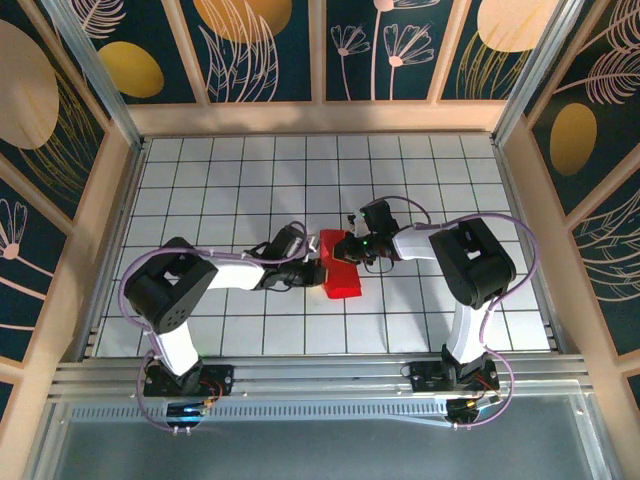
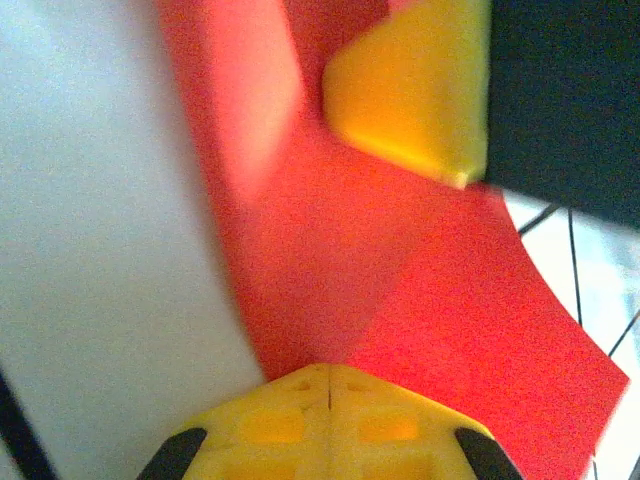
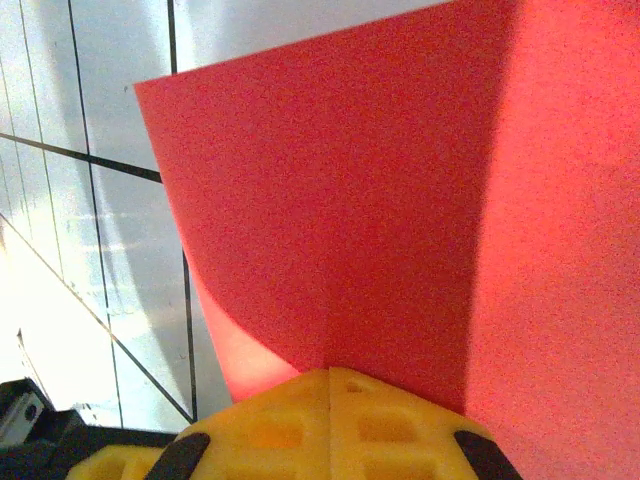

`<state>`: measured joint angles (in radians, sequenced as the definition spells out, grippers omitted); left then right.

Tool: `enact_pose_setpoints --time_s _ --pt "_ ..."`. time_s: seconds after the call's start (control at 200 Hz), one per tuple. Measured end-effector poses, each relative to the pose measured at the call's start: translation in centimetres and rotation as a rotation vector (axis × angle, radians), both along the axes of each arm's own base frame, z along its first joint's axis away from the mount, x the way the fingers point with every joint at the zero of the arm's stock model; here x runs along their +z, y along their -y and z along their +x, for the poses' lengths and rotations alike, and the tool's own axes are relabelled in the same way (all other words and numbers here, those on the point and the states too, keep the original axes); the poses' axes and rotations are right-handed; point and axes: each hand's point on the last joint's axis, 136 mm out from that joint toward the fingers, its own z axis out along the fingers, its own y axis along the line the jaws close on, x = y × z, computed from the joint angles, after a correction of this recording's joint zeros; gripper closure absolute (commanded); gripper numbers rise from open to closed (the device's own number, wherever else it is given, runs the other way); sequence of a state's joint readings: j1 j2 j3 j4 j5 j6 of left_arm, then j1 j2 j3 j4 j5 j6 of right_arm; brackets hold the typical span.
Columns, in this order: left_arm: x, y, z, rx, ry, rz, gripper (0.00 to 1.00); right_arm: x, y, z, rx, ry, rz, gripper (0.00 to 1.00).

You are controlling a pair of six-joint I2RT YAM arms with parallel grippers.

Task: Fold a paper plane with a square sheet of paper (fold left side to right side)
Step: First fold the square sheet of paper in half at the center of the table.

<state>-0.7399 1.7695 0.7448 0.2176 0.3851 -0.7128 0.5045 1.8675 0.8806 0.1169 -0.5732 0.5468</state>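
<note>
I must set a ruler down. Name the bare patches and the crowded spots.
Bare: tile rows between the back wall and the red paper; near tiles between the arm bases. Crowded: the centre, where left gripper and right gripper pinch it.

The square sheet of paper [image 1: 341, 272] is plain bright red, darker where shaded, against a white counter [image 1: 250, 170] ruled with a thin dark grid. The left arm [image 1: 235, 270] and right arm [image 1: 430, 242] are white and black with purple cables [image 1: 125, 290], while the left hand [image 2: 330, 375] and right hand [image 3: 330, 375] are yellow. The walls [image 1: 270, 45] are dark navy with gold ovals and pale line-drawn flowers, framed in pale wood
</note>
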Motion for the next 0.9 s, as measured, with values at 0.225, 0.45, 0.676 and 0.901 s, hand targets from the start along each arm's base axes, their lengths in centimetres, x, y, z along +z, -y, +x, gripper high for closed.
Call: enact_pose_setpoints --time_s 0.225,0.45,0.676,0.901 --pt "0.1 -1.3 -2.2 0.005 -0.045 0.021 1.00 0.0 0.0 0.0 0.013 0.010 0.000 1.00" --pt "1.4 -2.5 -0.7 0.048 -0.072 0.060 1.00 0.0 0.0 0.0 0.014 0.010 0.000 1.00" --pt "5.2 0.8 3.2 0.000 0.027 -0.021 1.00 0.0 0.0 0.0 0.013 0.010 0.000 1.00" --pt "1.5 1.9 1.4 -0.059 -0.052 0.013 1.00 0.0 0.0 0.0 0.014 0.010 0.000 1.00"
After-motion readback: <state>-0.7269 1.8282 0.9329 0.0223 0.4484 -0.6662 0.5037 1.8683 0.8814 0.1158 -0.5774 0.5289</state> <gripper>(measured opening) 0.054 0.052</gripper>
